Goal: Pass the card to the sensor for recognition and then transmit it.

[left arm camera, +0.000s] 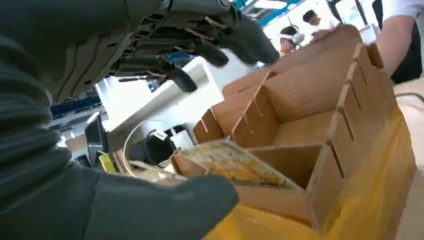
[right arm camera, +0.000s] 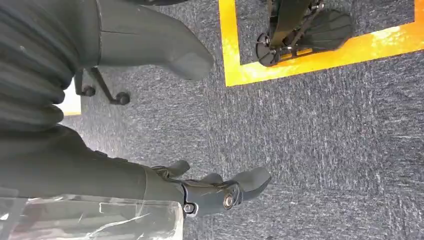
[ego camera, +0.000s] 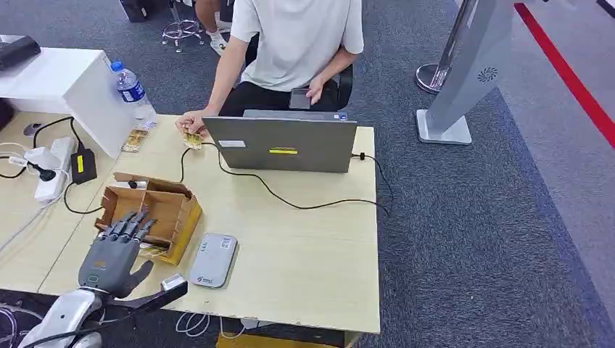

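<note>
Hovering at the lower left of the head view, the left hand (ego camera: pixel 114 250) reaches over the near end of a cardboard divider box (ego camera: pixel 163 206), its fingers spread and extended above the compartments. In the left wrist view the thumb lies just beneath a patterned card (left arm camera: pixel 235 162) that rests tilted in the box's nearest compartment, while the dark fingers (left arm camera: pixel 175 75) stand well apart above it; whether the thumb touches the card cannot be told, and the hand has nothing in its grasp. Just right of the box on the bench (ego camera: pixel 304 268) lies a flat grey sensor (ego camera: pixel 212 259) with rounded corners.

Across the upper middle of the head view a grey laptop (ego camera: pixel 283 143) stands with its lid toward the camera, a black cable (ego camera: pixel 290 201) trailing from it over the bench. Behind it a seated person (ego camera: pixel 297 43) rests one hand on a second card (ego camera: pixel 191 138) beside the laptop's left corner. A water bottle (ego camera: pixel 133 90) stands at the upper left, with a white power strip (ego camera: pixel 51 167) at the left edge.

The right hand (right arm camera: pixel 220 192) hangs over dark grey carpet (right arm camera: pixel 325 150) marked with yellow tape (right arm camera: pixel 320 52), fingers extended, open and empty.
</note>
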Robot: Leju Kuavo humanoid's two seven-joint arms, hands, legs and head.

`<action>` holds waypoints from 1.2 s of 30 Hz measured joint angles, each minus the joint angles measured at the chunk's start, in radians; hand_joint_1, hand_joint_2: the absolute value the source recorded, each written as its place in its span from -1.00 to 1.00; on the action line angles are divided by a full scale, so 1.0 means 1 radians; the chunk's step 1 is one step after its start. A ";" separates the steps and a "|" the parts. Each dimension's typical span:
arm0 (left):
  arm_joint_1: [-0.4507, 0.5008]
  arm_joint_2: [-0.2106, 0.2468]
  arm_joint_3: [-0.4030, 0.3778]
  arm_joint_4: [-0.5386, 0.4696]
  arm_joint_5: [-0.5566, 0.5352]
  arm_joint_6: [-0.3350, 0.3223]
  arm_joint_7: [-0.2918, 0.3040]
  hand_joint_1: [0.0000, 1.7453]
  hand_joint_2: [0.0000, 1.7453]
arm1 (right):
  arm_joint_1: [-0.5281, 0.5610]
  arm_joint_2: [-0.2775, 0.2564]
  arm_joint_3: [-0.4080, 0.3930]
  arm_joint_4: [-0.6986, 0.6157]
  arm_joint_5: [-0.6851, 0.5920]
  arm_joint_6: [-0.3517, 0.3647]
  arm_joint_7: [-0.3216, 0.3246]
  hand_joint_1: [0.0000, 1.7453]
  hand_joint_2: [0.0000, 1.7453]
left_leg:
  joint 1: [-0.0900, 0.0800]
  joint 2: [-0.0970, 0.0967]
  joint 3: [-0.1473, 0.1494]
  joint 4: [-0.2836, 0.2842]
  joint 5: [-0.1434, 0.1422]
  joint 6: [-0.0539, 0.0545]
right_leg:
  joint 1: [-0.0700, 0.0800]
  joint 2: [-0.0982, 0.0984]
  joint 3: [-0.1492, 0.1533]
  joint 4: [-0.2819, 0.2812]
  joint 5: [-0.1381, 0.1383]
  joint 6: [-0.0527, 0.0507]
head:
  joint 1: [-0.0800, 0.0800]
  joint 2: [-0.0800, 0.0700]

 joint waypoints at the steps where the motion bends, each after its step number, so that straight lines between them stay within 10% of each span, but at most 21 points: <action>1: 0.000 0.001 0.000 0.003 0.008 -0.011 0.000 1.00 1.00 | 0.000 0.000 -0.001 0.000 0.002 0.000 0.000 -1.00 1.00 | 0.000 0.000 0.000 0.000 0.000 0.000 | 0.000 0.000 0.000 0.000 0.000 0.000 | 0.000 0.000; 16: -0.007 0.009 0.000 0.018 0.064 -0.009 -0.027 1.00 1.00 | -0.001 0.000 -0.013 0.000 0.016 0.000 -0.001 -1.00 1.00 | 0.000 0.000 0.000 0.000 0.000 0.000 | 0.000 0.000 0.000 0.000 0.000 0.000 | 0.000 0.000; 36: 0.127 0.004 0.035 -0.352 -0.016 0.335 -0.150 1.00 1.00 | 0.000 0.000 -0.062 0.000 0.020 0.000 -0.018 -1.00 1.00 | 0.000 0.000 0.000 0.000 0.000 0.000 | 0.000 0.000 0.000 0.000 -0.001 0.001 | 0.000 0.000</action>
